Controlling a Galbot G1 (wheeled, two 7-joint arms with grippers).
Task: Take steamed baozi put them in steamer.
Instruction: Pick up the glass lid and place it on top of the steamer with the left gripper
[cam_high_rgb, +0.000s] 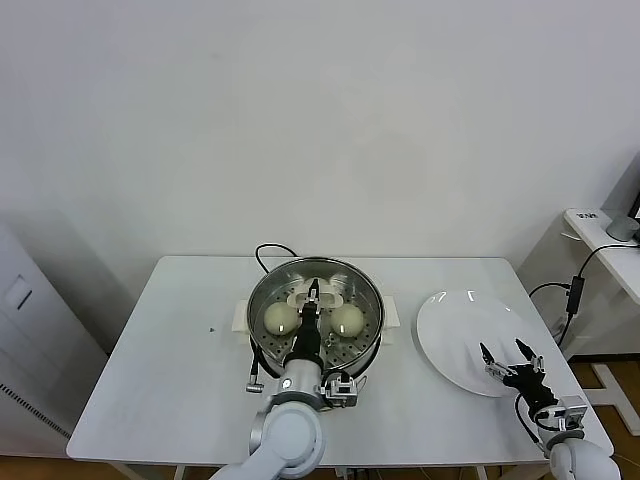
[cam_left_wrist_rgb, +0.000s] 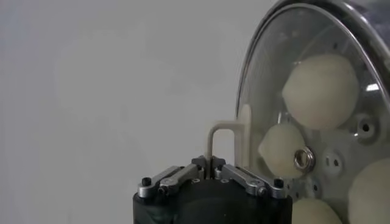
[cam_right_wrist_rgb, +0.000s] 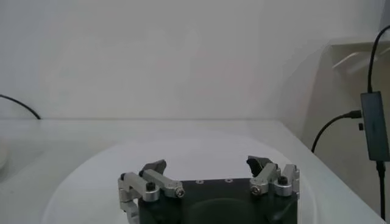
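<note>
The steamer (cam_high_rgb: 378, 325) stands mid-table with the round glass lid (cam_high_rgb: 315, 275) over it. Two steamed baozi (cam_high_rgb: 280, 317) (cam_high_rgb: 346, 319) show through the glass; the arm hides the rest. In the left wrist view several baozi (cam_left_wrist_rgb: 320, 91) (cam_left_wrist_rgb: 281, 149) show behind the glass lid (cam_left_wrist_rgb: 268, 73). My left gripper (cam_high_rgb: 313, 293) (cam_left_wrist_rgb: 209, 163) is shut on the lid's cream handle (cam_left_wrist_rgb: 222, 131). I cannot tell whether the lid rests on the pot. My right gripper (cam_high_rgb: 508, 352) (cam_right_wrist_rgb: 207, 165) is open and empty over the white plate (cam_high_rgb: 450, 320).
The plate (cam_right_wrist_rgb: 91, 176) at the right holds nothing. A black cord (cam_high_rgb: 268, 252) runs behind the steamer. A side table (cam_high_rgb: 600, 240) with cables (cam_right_wrist_rgb: 373, 115) stands at the far right. The table's front edge is close to both arms.
</note>
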